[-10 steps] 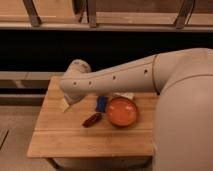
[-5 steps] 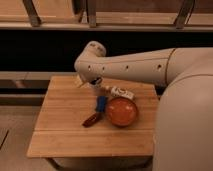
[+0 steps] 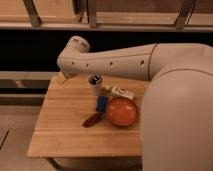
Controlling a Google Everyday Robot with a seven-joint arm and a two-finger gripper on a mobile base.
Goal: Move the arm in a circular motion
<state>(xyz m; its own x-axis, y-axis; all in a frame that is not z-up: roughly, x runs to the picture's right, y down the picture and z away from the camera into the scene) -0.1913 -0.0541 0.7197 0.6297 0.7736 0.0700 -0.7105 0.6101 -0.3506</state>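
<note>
Camera view, single frame. The arm (image 3: 115, 62) reaches from the right across the back of the bench (image 3: 65, 132), its elbow joint high over the rear left part. The end effector (image 3: 62, 77) hangs below that joint at the bench's back left corner; only a yellowish tip shows, so I cannot tell whether it is open, closed or holding anything.

Risks, as judged from this layout:
- The cup (image 3: 95, 82) stands upright just under the forearm, near the end effector. A sweep that dips or arcs toward the bench front could knock it over.
- The white bottle (image 3: 120, 92) lies on its side beside the cup, under the arm; contact would probably roll it.
- The end effector sits close to the bench edge; a low pass could clip the wood.
- The blue item (image 3: 102, 103) and the dark red item (image 3: 92, 120) lie further forward, at risk only on a wide, low circle.

Containers:
- Bowl (image 3: 122, 111), orange, right of the blue item: interior appears empty.
- Cup: dark opening, contents cannot be made out.
</note>
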